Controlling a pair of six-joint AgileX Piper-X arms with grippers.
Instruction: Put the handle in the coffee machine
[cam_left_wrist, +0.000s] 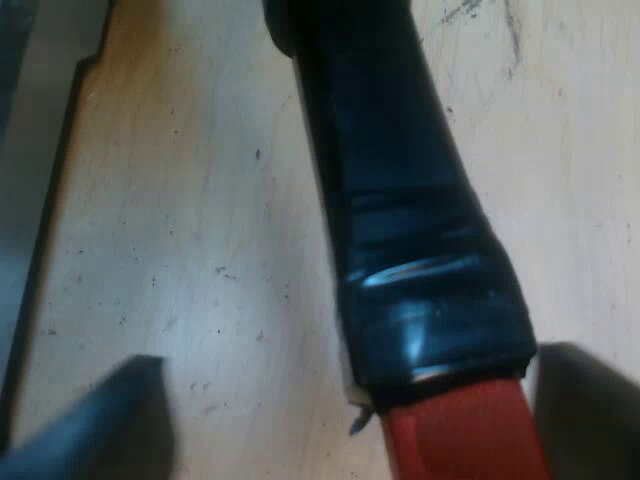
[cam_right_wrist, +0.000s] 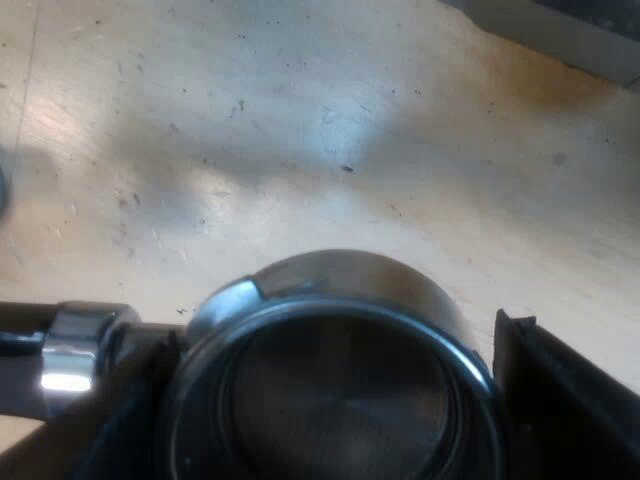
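Now left jaws loose astride handle (cam_left_wrist: 400, 200); right jaws beside holder (cam_right_wrist: 340, 300) rim, grip unclear.

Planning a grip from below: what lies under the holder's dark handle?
Pale wooden table shows on both sides of the dark handle and its red end. The strip directly beneath is covered, so contact with the wood cannot be seen.

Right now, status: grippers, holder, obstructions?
Right gripper shut on metal holder. Left gripper open astride handle, near red end. No obstruction seen over table.
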